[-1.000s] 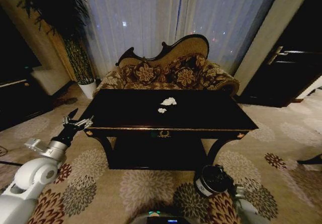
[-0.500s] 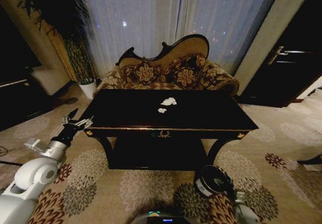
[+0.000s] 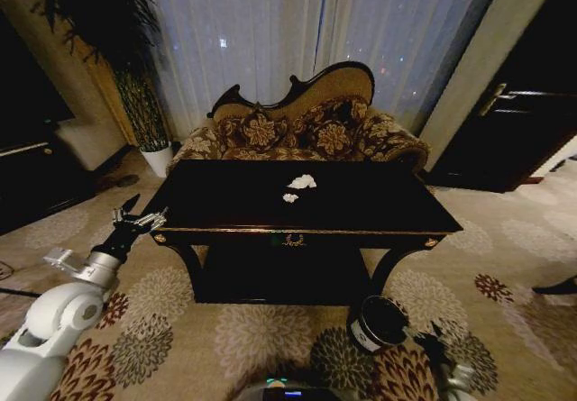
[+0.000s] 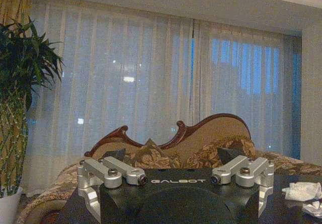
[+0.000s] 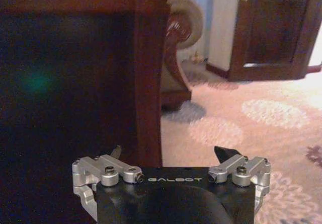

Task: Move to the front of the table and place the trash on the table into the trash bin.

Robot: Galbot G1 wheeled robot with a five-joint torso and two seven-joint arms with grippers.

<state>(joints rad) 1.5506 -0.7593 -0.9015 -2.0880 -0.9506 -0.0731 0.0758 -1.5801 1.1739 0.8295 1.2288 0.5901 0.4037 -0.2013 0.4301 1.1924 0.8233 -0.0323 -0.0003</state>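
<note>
The robot faces the long front of the black counter (image 3: pixel 361 205), where two white paper wads of trash (image 3: pixel 300 185) lie near the middle, well out of reach of both arms. The left gripper (image 3: pixel 137 218) hovers off the counter's left corner with its jaws spread and empty (apparently staged for a reach inward). The right gripper (image 3: pixel 433 340) hangs low just beside the trash bin (image 3: pixel 377 322) on the carpet by the counter's right leg, jaws likewise apart and holding nothing.

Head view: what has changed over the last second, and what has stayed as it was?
The right hand has shifted slightly at the bottom edge beside the trash bin, fingers apart and holding nothing. The left hand stays open off the table corner; the paper wads and bin have not moved.
</note>
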